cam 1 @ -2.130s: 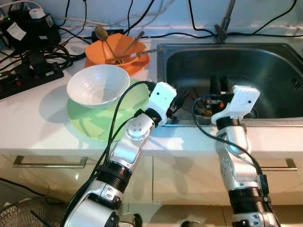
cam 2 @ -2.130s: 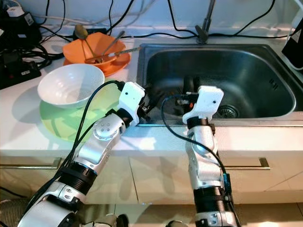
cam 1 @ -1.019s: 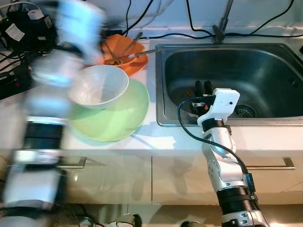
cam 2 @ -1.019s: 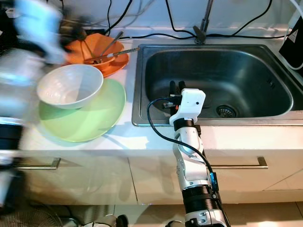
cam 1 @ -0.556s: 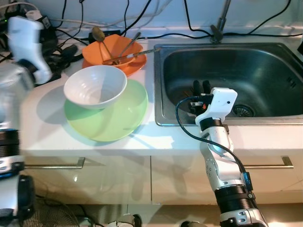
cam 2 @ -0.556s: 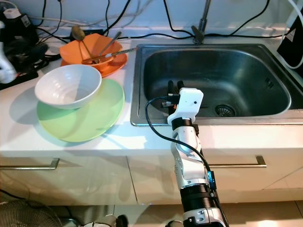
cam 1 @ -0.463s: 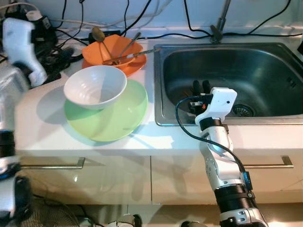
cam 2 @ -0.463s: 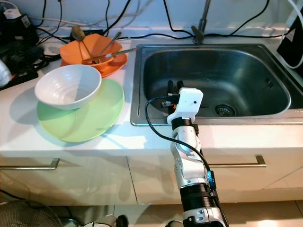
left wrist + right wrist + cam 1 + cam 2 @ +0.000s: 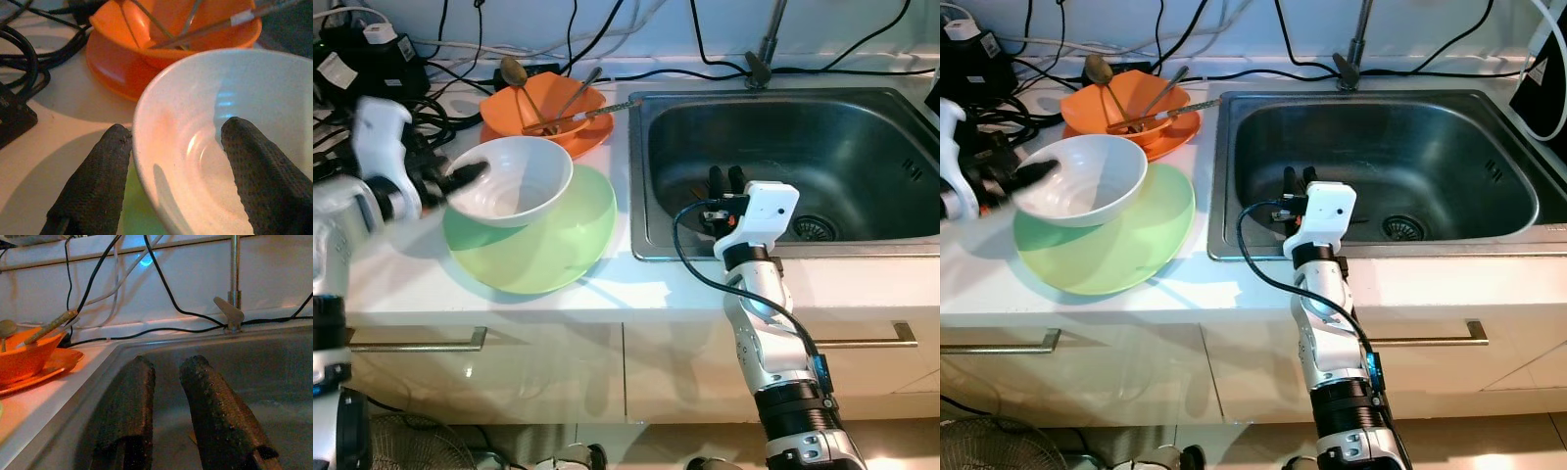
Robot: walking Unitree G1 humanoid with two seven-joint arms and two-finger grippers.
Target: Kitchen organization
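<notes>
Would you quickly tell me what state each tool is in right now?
Left tool: open, its fingers astride the white bowl's rim, not yet clamped.
Right tool: empty over the sink, fingers slightly apart.

The sink [image 9: 803, 147] is brushed metal with a dull sheen, and behind it stands a metal tap [image 9: 234, 281]. To the left of the sink, the surface [image 9: 411, 284] is white, smooth and glossy, throwing back soft reflections. On it the white bowl [image 9: 230, 142] looks like glazed ceramic, shiny, with faint rings inside. Under it lies a pale green plate [image 9: 548, 245], smooth with a low gloss. Behind that, the orange bowl [image 9: 543, 103] and its saucer look like shiny plastic. The left tool [image 9: 173, 181] has black fingers [image 9: 93, 181] with a matt, pebbled, rubbery skin; the right tool [image 9: 171, 406] has the same rough black texture. Below the sink, the cabinet fronts [image 9: 558, 372] are glossy cream with brushed metal handles [image 9: 411, 343].
</notes>
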